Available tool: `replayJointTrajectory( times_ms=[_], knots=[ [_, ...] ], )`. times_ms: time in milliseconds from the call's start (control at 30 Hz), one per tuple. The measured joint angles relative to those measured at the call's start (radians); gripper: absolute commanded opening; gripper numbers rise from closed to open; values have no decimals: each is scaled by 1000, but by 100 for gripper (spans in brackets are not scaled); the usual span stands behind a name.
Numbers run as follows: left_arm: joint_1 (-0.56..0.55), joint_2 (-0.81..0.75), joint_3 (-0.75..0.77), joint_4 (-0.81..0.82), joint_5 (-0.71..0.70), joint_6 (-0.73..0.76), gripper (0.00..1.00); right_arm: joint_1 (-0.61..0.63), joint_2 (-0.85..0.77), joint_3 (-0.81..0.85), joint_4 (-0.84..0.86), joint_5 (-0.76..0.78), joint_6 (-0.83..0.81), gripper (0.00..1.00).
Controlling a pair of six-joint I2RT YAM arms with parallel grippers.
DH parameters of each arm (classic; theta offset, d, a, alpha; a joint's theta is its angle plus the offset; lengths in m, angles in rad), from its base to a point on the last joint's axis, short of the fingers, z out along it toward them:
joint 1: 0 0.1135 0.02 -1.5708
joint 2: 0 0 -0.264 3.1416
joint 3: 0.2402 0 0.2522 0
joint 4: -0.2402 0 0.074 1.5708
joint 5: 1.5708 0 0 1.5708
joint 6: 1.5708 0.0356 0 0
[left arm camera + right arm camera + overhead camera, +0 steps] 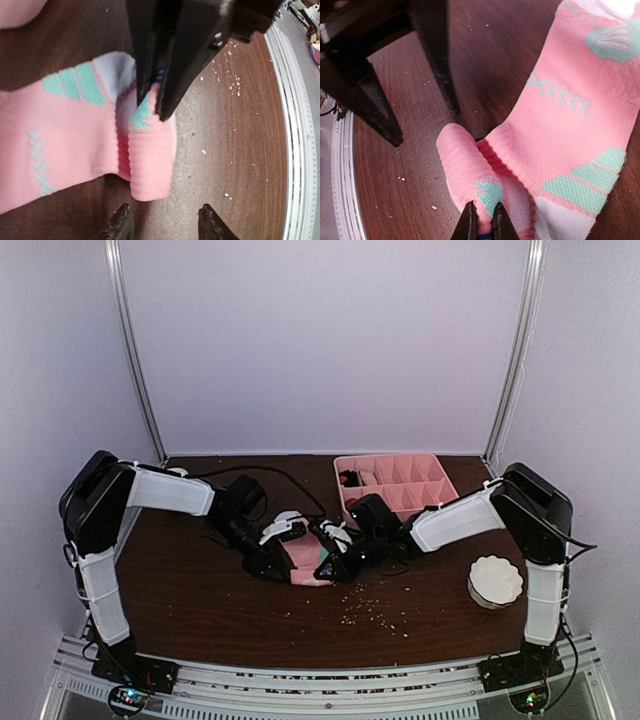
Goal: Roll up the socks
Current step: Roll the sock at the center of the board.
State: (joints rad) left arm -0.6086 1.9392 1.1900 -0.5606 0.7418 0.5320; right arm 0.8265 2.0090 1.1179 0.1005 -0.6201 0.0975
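Dark wood table (200, 590) fills the top view, with a metal rail (320, 680) along its near edge. Left arm (160, 490) and right arm (460, 520) both reach inward and meet mid-table.

Pink divided tray (390, 456) sits at the far right, behind the right arm. There is a dark item (350, 478) in its far-left compartment, too small to identify. White scalloped bowl (495, 580) is on the table near the right arm's base, well apart from the tray.

Pink sock (308, 562) lies on the table at centre, between the two grippers. From the top view it is only a pink patch, mostly covered by them. The wrist views show what that view cannot: mint stripes and chevrons, a pale patch, and the ribbed cuff end doubled over onto the sock.

Right gripper (485, 222): jaws nearly together, pinching the folded cuff at a mint patch. This is clear in the right wrist view, and the left wrist view confirms it from the opposite side.

Left gripper (166, 222): jaws apart, nothing between them. In the right wrist view its fingers (435, 60) hang over bare table just beside the cuff fold. I can't tell whether a tip touches the fabric.

Pale crumbs (375, 612) are scattered on the table in front of the sock. The left wrist view also shows them to the right of the cuff.
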Motion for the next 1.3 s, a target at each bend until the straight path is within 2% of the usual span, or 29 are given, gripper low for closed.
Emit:
replayJointTrajectory(
  times_ms=[100, 167, 267, 467, 667, 1133, 1300],
  knots=[
    [-28, -56, -1, 21, -40, 66, 38, -5, 5, 24, -58, 0, 83, 0],
    [-57, -74, -1, 32, -65, 99, 30, -9, 21, 53, -96, -6, 140, 0],
    [-100, -76, -4, 46, -108, 129, 27, -14, 51, 103, -149, -32, 240, 0],
    [-164, -76, -39, 95, -216, 129, 29, -20, 71, 129, -179, -57, 369, 0],
    [-169, -75, -61, 151, -288, 101, 29, -20, 72, 129, -172, -62, 447, 0],
    [-217, -80, -90, 232, -389, 99, 40, -20, 71, 84, -87, -83, 544, 0],
    [-222, -88, -104, 262, -428, 107, 40, -15, 63, 51, -31, -86, 582, 0]
  ],
)
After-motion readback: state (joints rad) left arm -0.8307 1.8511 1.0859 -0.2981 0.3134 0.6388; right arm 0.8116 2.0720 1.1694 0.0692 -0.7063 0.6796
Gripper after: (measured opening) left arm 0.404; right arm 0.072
